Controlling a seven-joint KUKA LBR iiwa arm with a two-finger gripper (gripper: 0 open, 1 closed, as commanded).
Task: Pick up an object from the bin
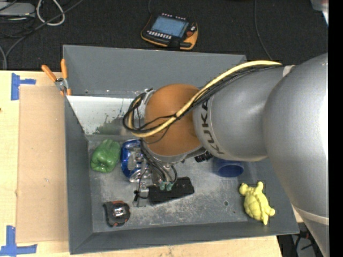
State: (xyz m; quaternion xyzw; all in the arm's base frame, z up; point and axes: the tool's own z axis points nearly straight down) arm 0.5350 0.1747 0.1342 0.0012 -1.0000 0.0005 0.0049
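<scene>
My gripper (149, 180) hangs low in the middle of the bin, under the orange wrist cover. Its tip is at the left end of a flat black block (174, 190) lying on the bin floor. Just left of the gripper sits a shiny blue crumpled thing (128, 157), and beside that a green pepper-shaped toy (105, 156). A small black tape measure (117, 213) lies in front of the gripper, near the bin's front left corner.
A yellow turtle-like toy (256, 202) lies at the front right. A blue cup (229, 169) sits partly under the arm on the right. The arm covers the bin's back right part.
</scene>
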